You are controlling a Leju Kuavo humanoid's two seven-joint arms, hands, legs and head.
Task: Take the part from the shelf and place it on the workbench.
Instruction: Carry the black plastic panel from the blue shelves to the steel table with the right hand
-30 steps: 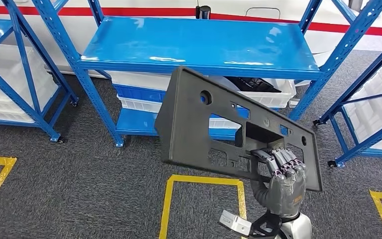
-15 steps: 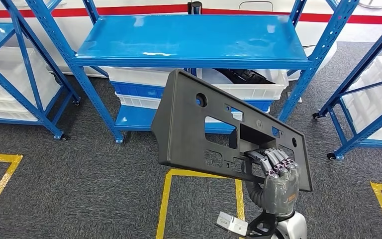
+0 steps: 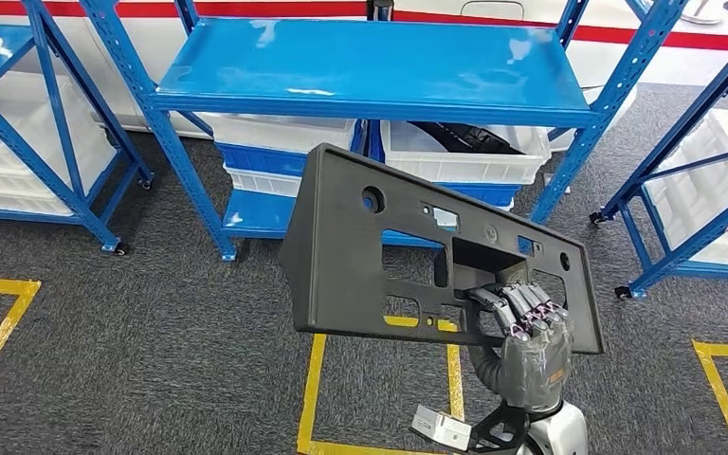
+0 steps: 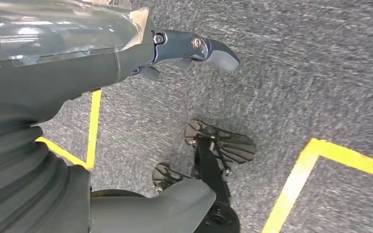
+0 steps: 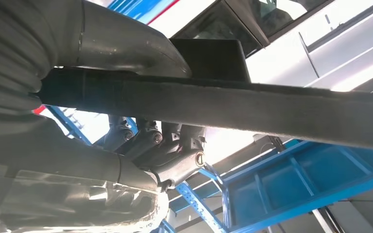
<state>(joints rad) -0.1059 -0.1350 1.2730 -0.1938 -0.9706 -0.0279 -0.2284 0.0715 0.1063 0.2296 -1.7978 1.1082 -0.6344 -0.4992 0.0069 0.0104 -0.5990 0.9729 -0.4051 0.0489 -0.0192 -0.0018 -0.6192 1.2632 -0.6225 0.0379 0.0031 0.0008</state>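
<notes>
Part (image 3: 360, 256) held upright, long axis sloping down to the right, right hand (image 3: 529, 341) fingers (image 3: 521, 308) hooked through its opening, left hand (image 4: 194, 46) open and empty

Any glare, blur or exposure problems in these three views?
Head view: sharp, evenly lit, with white glare patches on the blue shelf; the dark part in the right robot hand still shows its cutouts. Left wrist view: carpet streaked with motion blur, left robot hand reasonably crisp. Right wrist view: strongly backlit, bright background blown out, part's edge nearly black.

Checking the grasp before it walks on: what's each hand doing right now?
Left hand: open, holding nothing.
Right hand: holding the dark grey panel part.
</notes>
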